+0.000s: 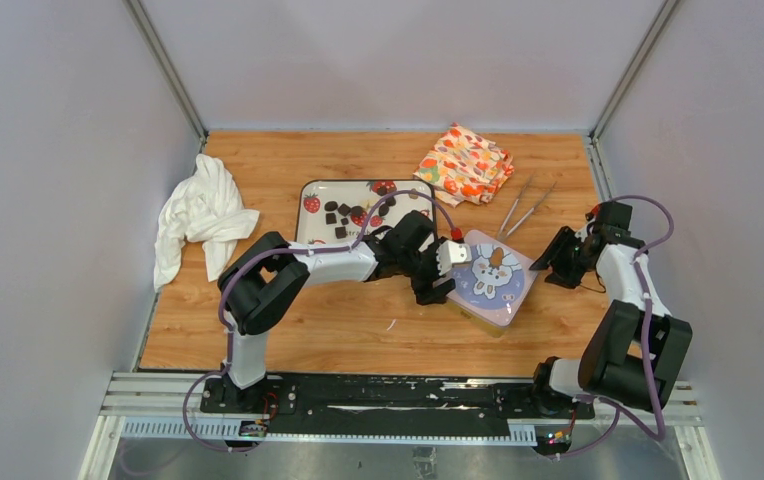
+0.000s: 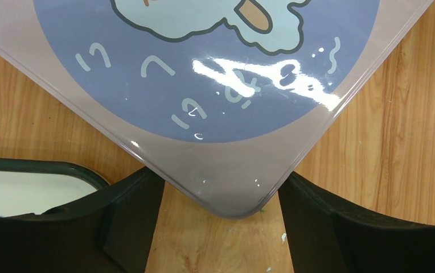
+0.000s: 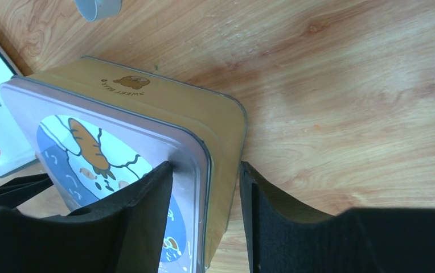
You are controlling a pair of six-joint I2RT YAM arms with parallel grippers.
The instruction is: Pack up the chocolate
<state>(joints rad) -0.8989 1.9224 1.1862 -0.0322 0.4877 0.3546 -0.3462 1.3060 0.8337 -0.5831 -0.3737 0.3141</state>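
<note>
- About ten dark chocolate pieces [image 1: 330,206] sit on one strawberry tray [image 1: 308,228], beside one lidded tin [image 1: 498,300] on the tabletop [image 1: 358,330].
- Two pincers, left pincer [image 2: 218,187] and right pincer [image 3: 205,168], released, each straddling a tin corner.

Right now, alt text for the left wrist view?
A rounded corner of the cartoon-printed tin lid sits between the left arm's two dark fingers, seen from above. Wooden table shows on both sides and in the gap between them.
</note>
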